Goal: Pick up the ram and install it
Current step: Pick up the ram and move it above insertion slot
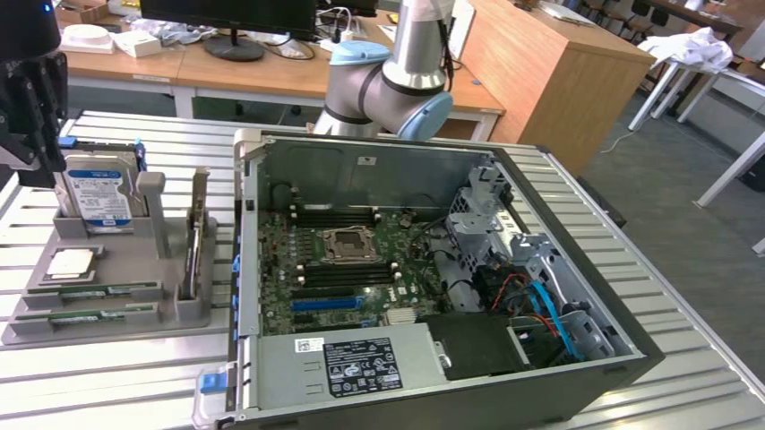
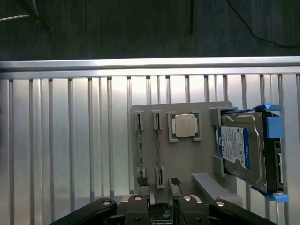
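Your gripper (image 2: 161, 202) is hovering, jaws apart and empty; descending skewed, you are risking jamming the long green ram stick (image 1: 91, 290) in its grey plastic holder (image 2: 187, 159).

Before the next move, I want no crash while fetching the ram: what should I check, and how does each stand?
1. Hand open and empty: ok.
2. Ram seated in the gray fixture: ok.
3. Hand down at the ram: not ok, it hangs above the fixture, near the hard drive.
4. Computer case open, motherboard exposed: ok.
5. Free memory slot on the motherboard: ok.
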